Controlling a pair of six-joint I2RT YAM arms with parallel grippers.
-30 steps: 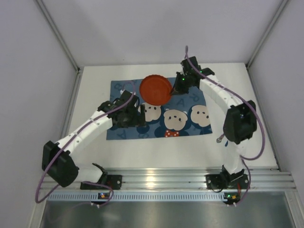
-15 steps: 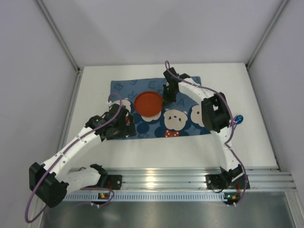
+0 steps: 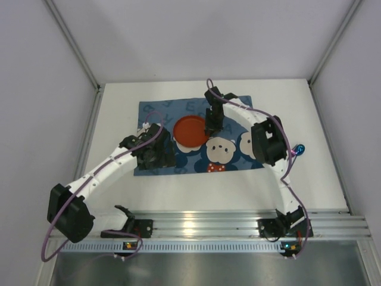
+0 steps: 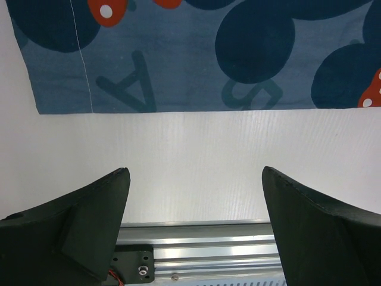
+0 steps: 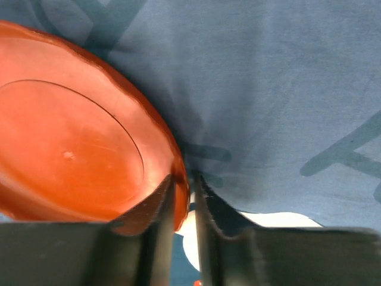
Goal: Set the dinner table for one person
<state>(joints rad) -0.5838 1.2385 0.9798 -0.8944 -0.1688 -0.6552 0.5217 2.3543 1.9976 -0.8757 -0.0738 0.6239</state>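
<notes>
Right end effector [image 5: 184, 179]: jaws set narrow, with the right rim of an orange-red plate [image 5: 71, 149] between them, one finger over the inside of the rim and the other outside it on the cloth. A sliver of gap is seen, and whether the rim is pinched cannot be told. Plate: lying on the blue printed mat [image 5: 286, 89], left of the mat's centre. Hazard noted: the cloth is puckered at the outer finger, so a lift made before the jaws are widened is judged likely to tip the plate by its rim or drag the mat along. Left end effector [image 4: 194, 173]: jaws wide, nothing between them, held over bare tabletop [image 4: 196, 143] just off the mat's near edge. Tabletop: white and plain, with everything carried on it and the mat laid at its middle toward the far side. Obstruction: the left arm is laid across the mat's near-left part, so the space left of the plate is judged blocked for further items. Also listed: a small glossy blue object [image 3: 299, 148] beside the right arm's elbow, kind not determinable, and an aluminium rail [image 4: 196, 244] along the near edge.
</notes>
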